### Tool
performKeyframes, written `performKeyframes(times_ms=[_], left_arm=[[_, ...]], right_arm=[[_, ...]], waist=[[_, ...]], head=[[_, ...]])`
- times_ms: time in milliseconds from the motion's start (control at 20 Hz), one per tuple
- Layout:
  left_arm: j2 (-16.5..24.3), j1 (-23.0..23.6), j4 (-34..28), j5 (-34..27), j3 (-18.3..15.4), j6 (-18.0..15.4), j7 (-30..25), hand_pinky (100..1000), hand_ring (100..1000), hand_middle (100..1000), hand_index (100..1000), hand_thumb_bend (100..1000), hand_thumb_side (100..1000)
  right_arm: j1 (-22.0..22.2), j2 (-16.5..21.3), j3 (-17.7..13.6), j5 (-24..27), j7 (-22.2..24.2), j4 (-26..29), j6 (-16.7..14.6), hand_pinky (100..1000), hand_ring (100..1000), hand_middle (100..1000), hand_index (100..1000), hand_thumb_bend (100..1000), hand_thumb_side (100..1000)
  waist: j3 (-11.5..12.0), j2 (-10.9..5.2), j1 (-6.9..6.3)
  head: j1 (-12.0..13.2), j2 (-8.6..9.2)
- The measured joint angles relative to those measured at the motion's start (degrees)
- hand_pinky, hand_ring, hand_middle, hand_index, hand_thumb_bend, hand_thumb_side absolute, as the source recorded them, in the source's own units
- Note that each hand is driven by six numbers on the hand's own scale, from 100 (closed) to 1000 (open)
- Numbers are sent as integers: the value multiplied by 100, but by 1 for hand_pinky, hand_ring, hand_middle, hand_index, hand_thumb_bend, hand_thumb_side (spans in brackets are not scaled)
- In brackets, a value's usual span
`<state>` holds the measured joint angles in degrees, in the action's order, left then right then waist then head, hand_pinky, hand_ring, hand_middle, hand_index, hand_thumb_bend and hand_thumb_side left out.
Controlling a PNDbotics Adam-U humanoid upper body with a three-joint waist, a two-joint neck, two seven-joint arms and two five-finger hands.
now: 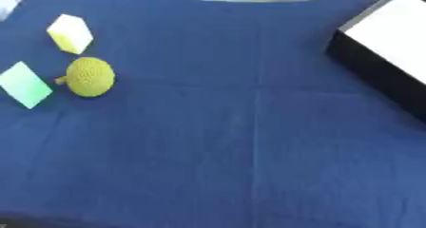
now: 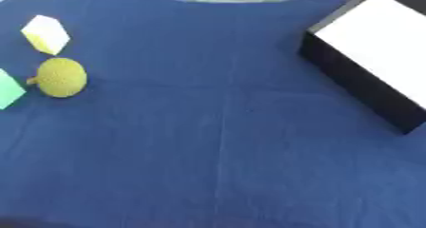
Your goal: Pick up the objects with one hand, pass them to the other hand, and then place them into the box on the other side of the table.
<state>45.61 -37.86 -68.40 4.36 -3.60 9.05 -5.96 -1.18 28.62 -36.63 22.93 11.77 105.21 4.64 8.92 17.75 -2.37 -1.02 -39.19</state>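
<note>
Neither robot hand shows in either eye view; whether they are released, clenched or grasping cannot be told, and with no hand in sight positions can only be given against the table and each other

Blue cloth-covered table (image 1: pixel 249 141) fills both views; a crease runs down the cloth near the middle

Three task objects lie grouped at the robot's left, far part of the table: a pale yellow block (image 1: pixel 70 33) with a white upper face, farthest from the robot; a yellow, bumpy round fruit-like object (image 1: pixel 89 76) with a short stub on its left side, just beside and nearer than the block, apart from it; a light green flat block (image 1: pixel 24 84) to the left of the round object, close to its stub, contact cannot be told; in the right eye view the green block is cut by the picture's left edge

Box (image 2: pixel 358 87) at the robot's right: black outer walls, white interior, set askew to the table edge, well apart from the three objects; nothing visible inside it
</note>
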Motion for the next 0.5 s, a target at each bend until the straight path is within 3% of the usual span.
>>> performKeyframes(times_ms=[500], left_arm=[[369, -529, 1008, 1307, 104, -82, -1736, 806, 808, 738, 840, 833, 348]], right_arm=[[0, 9, 0, 0, -10, 0, -17, 882, 1000, 890, 879, 100, 333]], waist=[[30, 0, 0]], head=[[72, 0]])
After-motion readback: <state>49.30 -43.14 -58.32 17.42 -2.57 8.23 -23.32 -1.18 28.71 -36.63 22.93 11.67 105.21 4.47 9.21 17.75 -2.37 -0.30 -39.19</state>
